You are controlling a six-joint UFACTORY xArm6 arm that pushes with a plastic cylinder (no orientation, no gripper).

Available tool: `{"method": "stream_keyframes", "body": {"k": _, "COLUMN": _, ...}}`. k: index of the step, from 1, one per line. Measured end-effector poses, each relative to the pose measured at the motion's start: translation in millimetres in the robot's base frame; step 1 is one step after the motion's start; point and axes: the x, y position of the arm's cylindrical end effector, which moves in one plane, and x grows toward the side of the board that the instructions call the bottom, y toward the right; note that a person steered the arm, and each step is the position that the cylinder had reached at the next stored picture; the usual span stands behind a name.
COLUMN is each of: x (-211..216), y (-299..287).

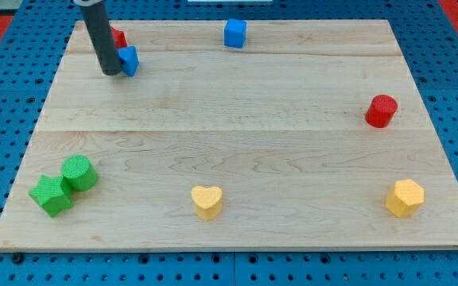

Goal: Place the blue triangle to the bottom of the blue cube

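The blue triangle (pixel 130 59) lies near the top left of the wooden board (pixel 237 143). My tip (pixel 110 71) rests against the triangle's left side, and the rod partly hides it. The blue cube (pixel 234 33) sits at the top edge, a little left of centre, well to the right of the triangle. A red block (pixel 118 36) peeks out just above the triangle, mostly hidden behind the rod.
A red cylinder (pixel 381 110) stands at the right. A yellow hexagon block (pixel 405 197) is at the bottom right, a yellow heart (pixel 207 201) at the bottom centre. A green cylinder (pixel 79 172) and a green star (pixel 52 195) touch at the bottom left.
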Motion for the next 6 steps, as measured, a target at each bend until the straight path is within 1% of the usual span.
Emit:
{"method": "stream_keyframes", "body": {"k": 1, "x": -13, "y": -7}}
{"method": "stream_keyframes", "body": {"k": 3, "x": -17, "y": 116}}
{"method": "stream_keyframes", "body": {"k": 4, "x": -15, "y": 163}}
{"method": "stream_keyframes", "body": {"k": 5, "x": -26, "y": 193}}
{"method": "stream_keyframes", "body": {"k": 6, "x": -35, "y": 186}}
